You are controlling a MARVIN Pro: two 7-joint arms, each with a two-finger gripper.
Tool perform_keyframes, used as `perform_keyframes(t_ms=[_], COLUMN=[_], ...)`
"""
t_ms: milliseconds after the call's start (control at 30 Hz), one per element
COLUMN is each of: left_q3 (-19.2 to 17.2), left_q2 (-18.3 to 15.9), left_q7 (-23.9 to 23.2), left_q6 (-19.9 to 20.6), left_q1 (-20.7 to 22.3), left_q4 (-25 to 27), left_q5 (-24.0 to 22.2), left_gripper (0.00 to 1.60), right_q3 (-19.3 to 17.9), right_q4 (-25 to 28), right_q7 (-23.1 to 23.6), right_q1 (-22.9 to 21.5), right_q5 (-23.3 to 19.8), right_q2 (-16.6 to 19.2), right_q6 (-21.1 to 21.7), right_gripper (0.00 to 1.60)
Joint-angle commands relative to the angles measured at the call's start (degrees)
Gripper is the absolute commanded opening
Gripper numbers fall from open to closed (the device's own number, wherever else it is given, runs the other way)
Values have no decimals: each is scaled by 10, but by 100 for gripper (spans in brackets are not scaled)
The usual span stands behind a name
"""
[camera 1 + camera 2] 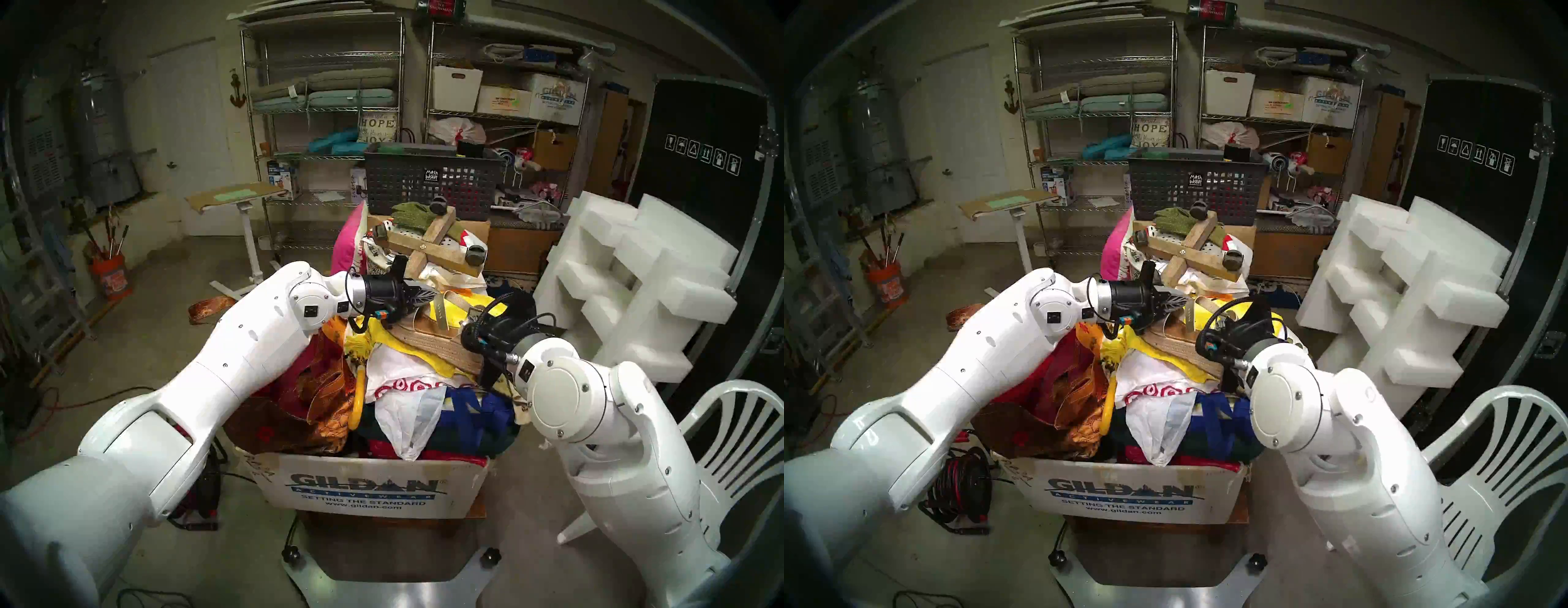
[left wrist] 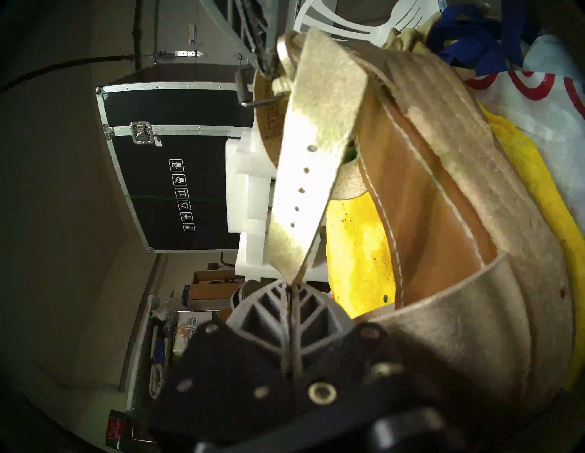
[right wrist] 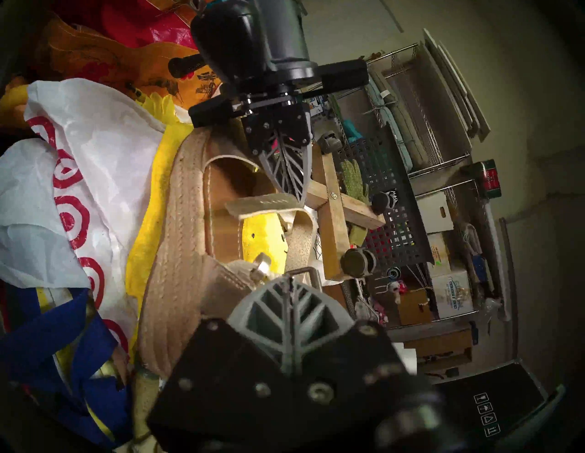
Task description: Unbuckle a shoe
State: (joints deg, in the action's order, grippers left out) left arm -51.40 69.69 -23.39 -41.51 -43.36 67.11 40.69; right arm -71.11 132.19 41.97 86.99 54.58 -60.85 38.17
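Gildan box (image 1: 373,488) nearest, shoe (image 1: 441,339) atop its heaped bags, right gripper (image 3: 289,281) jaws pinched on the buckle (image 3: 311,275) at the heel, left gripper (image 2: 289,284) jaws clamping the strap (image 2: 304,189) tip beyond, mesh basket (image 1: 428,178) farthest.

One espadrille sandal with braided jute sole and tan footbed (image 1: 441,339), with one pale beige ankle strap (image 2: 304,177) showing five punched holes. Two black lattice-fingered grippers: left gripper (image 3: 289,170), right gripper (image 3: 289,303). One white Gildan-printed cardboard box (image 1: 369,488) under the pile. One dark grey plastic mesh basket (image 1: 428,182). One white plastic slatted chair (image 1: 729,450). One orange plastic bucket (image 1: 112,278). Two chrome wire shelving racks (image 1: 322,127). One black metal-edged flight case (image 1: 700,140). One wooden cross-shaped caster base (image 1: 437,244), three wheels showing.
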Motion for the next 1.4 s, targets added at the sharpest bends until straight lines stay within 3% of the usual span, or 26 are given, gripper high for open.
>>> perform_keyframes(t_ms=[0, 400, 1033, 1067, 1100, 1167, 1233, 1333, 1367], left_q3=[-13, -22, -27, -27, -26, -26, -26, -25, -23], left_q2=[2, -6, -29, -29, -29, -29, -29, -30, -32], left_q7=[12, 15, -4, -6, -7, -8, -10, -12, -12], left_q6=[-1, 7, 9, 8, 9, 9, 10, 11, 10], left_q1=[14, 11, -5, -5, -6, -6, -7, -8, -8], left_q4=[5, 18, 47, 47, 48, 49, 49, 53, 56], left_q5=[-3, -2, -28, -31, -32, -34, -36, -35, -28], left_gripper=[0, 0, 0, 3, 21, 44, 70, 74, 88], right_q3=[0, 51, 64, 64, 64, 63, 62, 61, 61], right_q4=[1, -22, -39, -40, -40, -41, -41, -45, -45], right_q7=[-11, -23, -22, -20, -20, -18, -17, -16, -15], right_q1=[-8, -41, -61, -62, -62, -62, -62, -63, -64], right_q5=[2, 12, 36, 36, 37, 36, 33, 31, 30], right_q2=[-6, -36, -52, -52, -52, -53, -54, -55, -56], right_q6=[-4, -12, 6, 8, 9, 9, 10, 11, 10], right_gripper=[0, 0, 0, 6, 18, 35, 38, 43, 56])
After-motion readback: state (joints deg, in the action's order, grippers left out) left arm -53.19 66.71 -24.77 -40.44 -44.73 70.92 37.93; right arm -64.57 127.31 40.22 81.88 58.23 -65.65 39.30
